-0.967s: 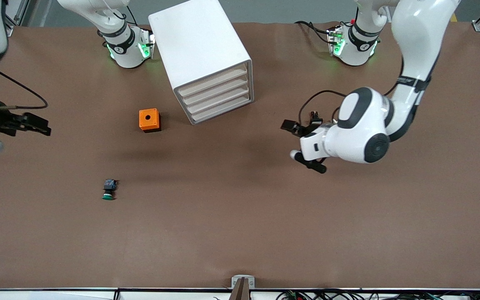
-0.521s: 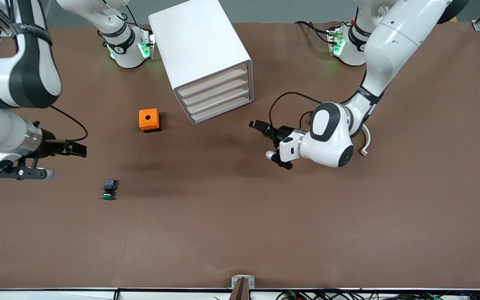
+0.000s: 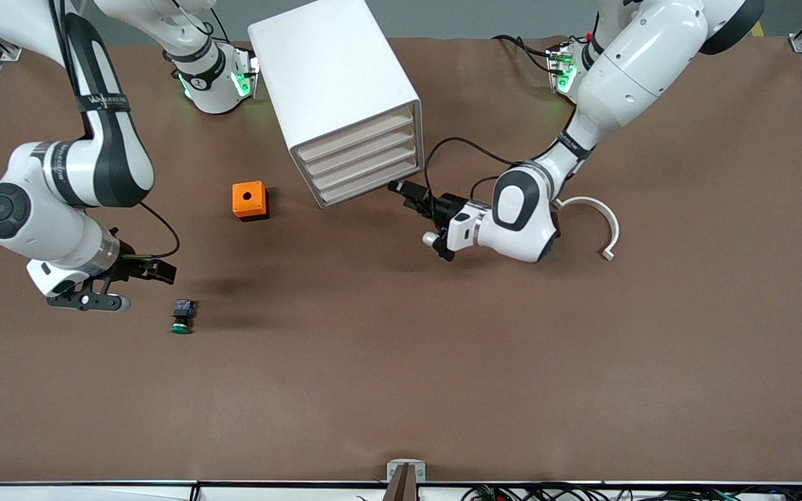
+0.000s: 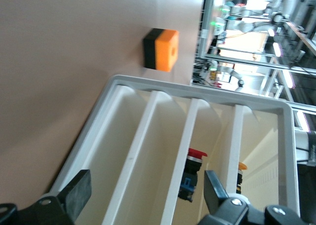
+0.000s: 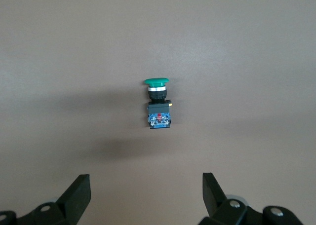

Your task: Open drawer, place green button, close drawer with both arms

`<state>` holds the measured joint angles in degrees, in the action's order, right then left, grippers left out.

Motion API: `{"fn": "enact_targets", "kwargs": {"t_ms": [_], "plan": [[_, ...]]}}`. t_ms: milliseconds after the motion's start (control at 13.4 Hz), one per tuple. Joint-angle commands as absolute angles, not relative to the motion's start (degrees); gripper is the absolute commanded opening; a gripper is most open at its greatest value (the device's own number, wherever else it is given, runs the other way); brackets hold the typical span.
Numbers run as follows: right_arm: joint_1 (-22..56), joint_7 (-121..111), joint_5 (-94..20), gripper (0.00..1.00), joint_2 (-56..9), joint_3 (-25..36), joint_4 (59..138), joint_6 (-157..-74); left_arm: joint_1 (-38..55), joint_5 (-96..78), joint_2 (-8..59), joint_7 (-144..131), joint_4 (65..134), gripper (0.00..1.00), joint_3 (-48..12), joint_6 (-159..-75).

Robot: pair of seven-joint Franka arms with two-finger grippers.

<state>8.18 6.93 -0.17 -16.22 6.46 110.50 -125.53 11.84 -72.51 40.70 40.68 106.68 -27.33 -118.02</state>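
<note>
Landmark: white drawer cabinet (image 3: 345,97), all four drawers (image 3: 363,163) shut. Left gripper (image 3: 411,197), fingers (image 4: 76,200) apart, empty, just beside cabinet front at lowest drawer. Green-capped button (image 3: 182,316) on bench (image 3: 401,362), well apart from cabinet, nearer front camera. Right gripper (image 3: 154,271) over bench near button, fingers (image 5: 79,193) apart, empty. Orange cube (image 3: 250,200) beside cabinet.

No lettering can be read for certain; the right arm (image 3: 105,149) carries dark bands with small white print, one on the upper link and one on the white joint just under it, both too small to make out, and the left arm (image 3: 624,62) has a like black band near its wrist, equally illegible
</note>
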Motion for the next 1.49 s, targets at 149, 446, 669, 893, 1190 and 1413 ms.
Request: {"fn": "enact_targets", "kwargs": {"t_ms": [149,446,669,893,1190,1413], "plan": [[8.44,10.63,0.00,1.00,-20.64,6.42,111.27,-131.65,12.83,-75.41,41.66,49.29,108.63,1.00,-27.60,-120.06],[7.91,10.63,0.53,1.00,-25.74,6.50,108.73,-134.73,13.80,-75.85,42.54,53.08,109.51,1.00,-27.60,-120.41],[7.38,10.55,0.53,1.00,-29.52,6.50,107.93,-138.24,15.81,-79.35,42.54,55.71,109.95,0.87,-27.60,-120.59],[6.86,10.63,-0.08,1.00,-32.51,6.50,107.84,-140.18,16.96,-83.13,44.12,60.98,110.04,0.77,-27.60,-120.59],[6.77,10.72,-0.18,1.00,-34.89,6.42,106.35,-140.27,18.19,-85.69,45.35,64.15,110.13,0.77,-27.60,-120.59],[6.86,10.72,-0.18,1.00,-35.33,6.42,106.35,-140.27,19.42,-87.89,46.23,66.27,109.95,0.75,-27.60,-121.38]]}}
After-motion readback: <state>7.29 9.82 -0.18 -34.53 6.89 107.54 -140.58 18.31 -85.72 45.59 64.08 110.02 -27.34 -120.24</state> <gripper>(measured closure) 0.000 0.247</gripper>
